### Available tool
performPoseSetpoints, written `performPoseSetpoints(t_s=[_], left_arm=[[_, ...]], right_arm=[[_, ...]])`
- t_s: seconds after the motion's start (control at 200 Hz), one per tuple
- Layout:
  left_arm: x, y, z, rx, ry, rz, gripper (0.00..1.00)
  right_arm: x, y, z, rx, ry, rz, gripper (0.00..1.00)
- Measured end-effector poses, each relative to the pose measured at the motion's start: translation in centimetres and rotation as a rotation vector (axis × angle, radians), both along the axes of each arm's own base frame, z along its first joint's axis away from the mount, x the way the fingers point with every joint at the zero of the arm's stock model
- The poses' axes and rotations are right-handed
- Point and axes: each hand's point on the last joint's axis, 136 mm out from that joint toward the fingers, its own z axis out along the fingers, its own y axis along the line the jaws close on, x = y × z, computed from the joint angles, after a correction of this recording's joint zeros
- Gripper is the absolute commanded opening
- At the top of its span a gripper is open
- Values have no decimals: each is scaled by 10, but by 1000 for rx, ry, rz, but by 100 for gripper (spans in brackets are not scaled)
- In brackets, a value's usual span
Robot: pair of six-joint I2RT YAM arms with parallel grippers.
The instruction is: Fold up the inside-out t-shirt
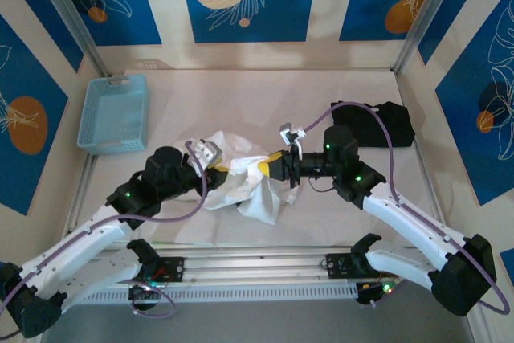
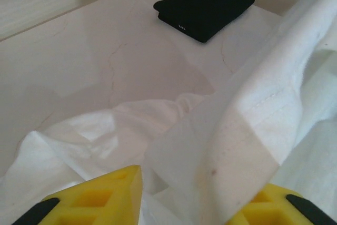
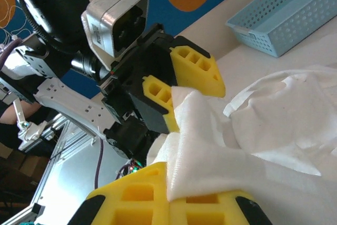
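- Jaws on the right arm [image 1: 409,222] are pressed together, pinching a hem of the t-shirt [image 1: 245,186]. Jaws on the left arm [image 1: 80,242] are spread, with a cloth fold draped between them, ungripped.
- Step: looks like untangling the bunch, no fold made yet. The next move calls for the left jaws to take a second edge, then the right jaws to let go.
- Tabletop [image 1: 265,94]: pale, smooth, hard.
- T-shirt: white, thin, limp cotton with stitched seams showing, in a crumpled heap mid-tabletop between the arms.
- Black garment [image 1: 373,124]: neat folded rectangle, far right, well apart.
- Basket [image 1: 114,112]: light blue perforated plastic, far left.
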Motion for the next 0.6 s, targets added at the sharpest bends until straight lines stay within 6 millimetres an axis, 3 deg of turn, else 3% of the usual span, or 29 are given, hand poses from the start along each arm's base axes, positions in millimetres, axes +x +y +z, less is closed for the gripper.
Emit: performPoseSetpoints(t_s=[0.155, 0.275, 0.6], left_arm=[[-13, 8, 8, -59, -10, -2, 55], [-24, 13, 10, -105, -8, -14, 59], [-43, 9, -21, -162, 75, -74, 63]], right_arm=[[5, -2, -1, -2, 12, -20, 0], [11, -2, -4, -2, 35, -39, 0], [25, -1, -15, -13, 133, -92, 0]])
